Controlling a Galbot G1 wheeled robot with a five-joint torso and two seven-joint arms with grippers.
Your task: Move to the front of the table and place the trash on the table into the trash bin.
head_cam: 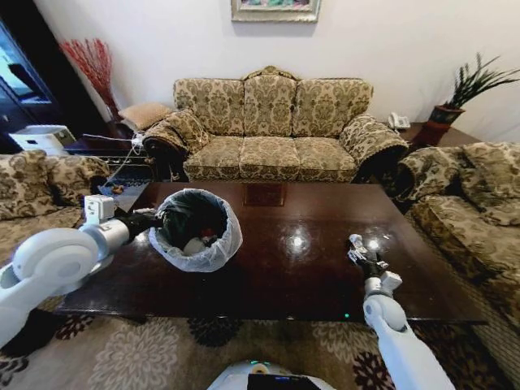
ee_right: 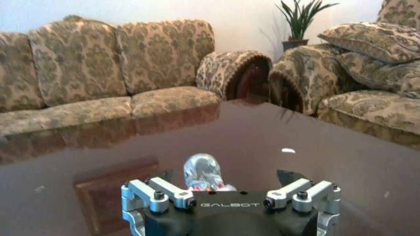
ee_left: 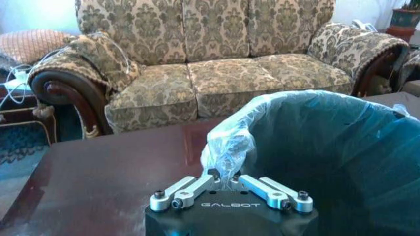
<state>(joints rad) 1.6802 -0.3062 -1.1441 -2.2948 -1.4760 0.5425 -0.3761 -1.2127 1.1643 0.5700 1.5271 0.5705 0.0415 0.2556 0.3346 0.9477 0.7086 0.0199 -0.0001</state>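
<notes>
The trash bin [head_cam: 195, 230], black with a white bag over its rim, stands on the left half of the table [head_cam: 292, 280]. White wads and a red scrap lie inside it. My left gripper [head_cam: 153, 221] is shut on the bag at the bin's left rim, and the pinched plastic [ee_left: 226, 147] shows in the left wrist view just above the fingers [ee_left: 196, 186]. My right gripper [head_cam: 360, 253] moves low over the table's right side and is open. A small clear bottle [ee_right: 202, 171] with a red label lies between its fingers. A tiny white scrap [ee_right: 287, 150] lies beyond it.
A patterned sofa [head_cam: 272, 130] stands behind the table, with armchairs at the left [head_cam: 41, 187] and right [head_cam: 471, 203]. A potted plant [head_cam: 463, 93] sits on a side table at the back right. Patterned carpet [head_cam: 138, 353] lies before the table's near edge.
</notes>
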